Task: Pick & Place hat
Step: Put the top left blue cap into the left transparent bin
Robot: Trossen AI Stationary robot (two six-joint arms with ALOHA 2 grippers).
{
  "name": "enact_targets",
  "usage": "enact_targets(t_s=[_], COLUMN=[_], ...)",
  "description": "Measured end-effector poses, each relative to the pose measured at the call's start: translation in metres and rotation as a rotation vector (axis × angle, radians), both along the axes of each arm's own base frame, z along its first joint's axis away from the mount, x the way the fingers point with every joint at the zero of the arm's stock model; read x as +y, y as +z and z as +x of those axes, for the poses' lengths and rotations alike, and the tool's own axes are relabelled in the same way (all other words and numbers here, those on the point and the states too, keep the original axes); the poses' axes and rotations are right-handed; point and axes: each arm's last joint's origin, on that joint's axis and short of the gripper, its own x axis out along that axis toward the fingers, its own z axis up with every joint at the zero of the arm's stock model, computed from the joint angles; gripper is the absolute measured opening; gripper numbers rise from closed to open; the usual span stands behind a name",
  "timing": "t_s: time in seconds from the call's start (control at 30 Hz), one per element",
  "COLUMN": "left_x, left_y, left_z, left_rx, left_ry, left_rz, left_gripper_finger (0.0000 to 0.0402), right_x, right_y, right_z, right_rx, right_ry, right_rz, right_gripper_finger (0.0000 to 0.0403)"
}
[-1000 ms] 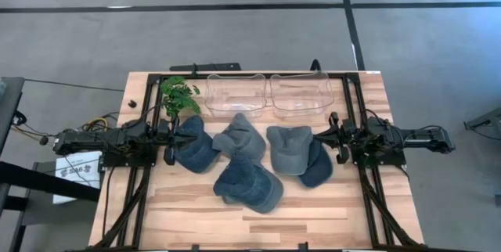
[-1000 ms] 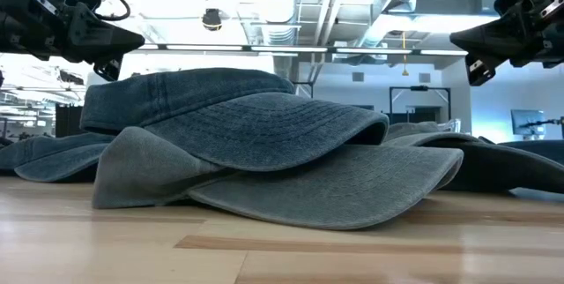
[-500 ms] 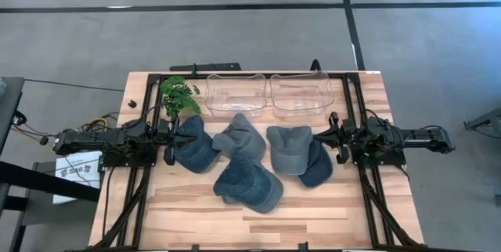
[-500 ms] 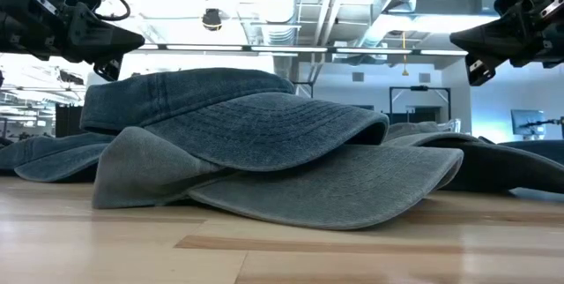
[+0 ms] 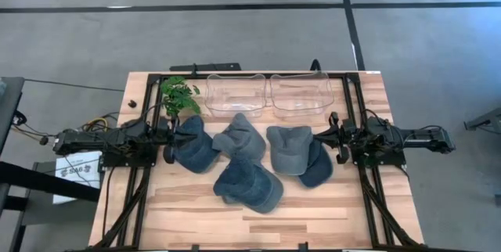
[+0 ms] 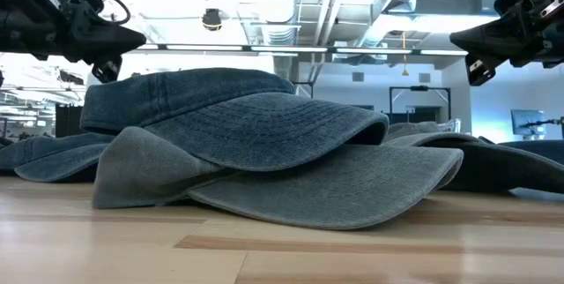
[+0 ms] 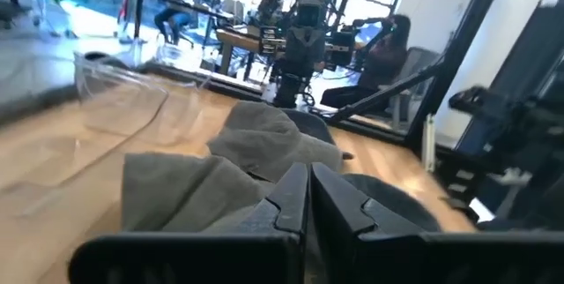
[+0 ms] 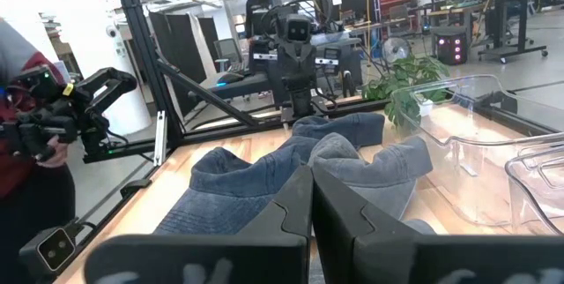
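Observation:
Several denim hats lie in a loose cluster mid-table, some overlapping. A dark blue hat (image 5: pixel 193 152) is on the left and a grey-blue one (image 5: pixel 239 136) lies toward the far side. A blue one (image 5: pixel 249 183) is nearest, and a grey one (image 5: pixel 289 149) rests on a navy one (image 5: pixel 318 167). My left gripper (image 5: pixel 192 137) hovers shut above the dark blue hat's left edge, fingers level and pointing right (image 7: pixel 308 198). My right gripper (image 5: pixel 316 135) hovers shut above the right edge of the grey and navy hats, pointing left (image 8: pixel 311 198). Both show above the hats in the low view (image 6: pixel 132 39) (image 6: pixel 460 35).
Two clear plastic bins (image 5: pixel 233 95) (image 5: pixel 300 93) stand side by side at the table's far edge, with a small green plant (image 5: pixel 178 95) to their left. Bare wood (image 5: pixel 258 225) lies along the near edge. A person (image 8: pixel 35 134) holding a device stands at the table's near side.

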Motion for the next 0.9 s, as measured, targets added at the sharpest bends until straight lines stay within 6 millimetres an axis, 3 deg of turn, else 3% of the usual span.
enact_targets(t_s=[0.2,0.43,0.73,0.9], left_x=[0.000,0.007,0.011,0.010], left_y=[0.024,0.075,0.140,0.155], left_z=[0.002,0.018,0.088,0.128], left_rx=[-0.067,0.049,0.220,0.329], left_ry=[-0.008,0.216,0.363,0.403], left_rz=[0.052,0.136,0.058,-0.050], left_gripper_finger=[0.0005,0.0001,0.0001,0.0000], right_x=[0.000,0.000,0.000,0.000], right_y=[0.000,0.000,0.000,0.000], right_z=[0.000,0.000,0.000,0.000], right_rx=[0.000,0.000,0.000,-0.001], right_ry=[-0.001,0.000,-0.001,-0.001], right_rz=[0.000,0.000,0.000,0.000], right_gripper_finger=[0.0000,0.0000,0.0000,0.0000])
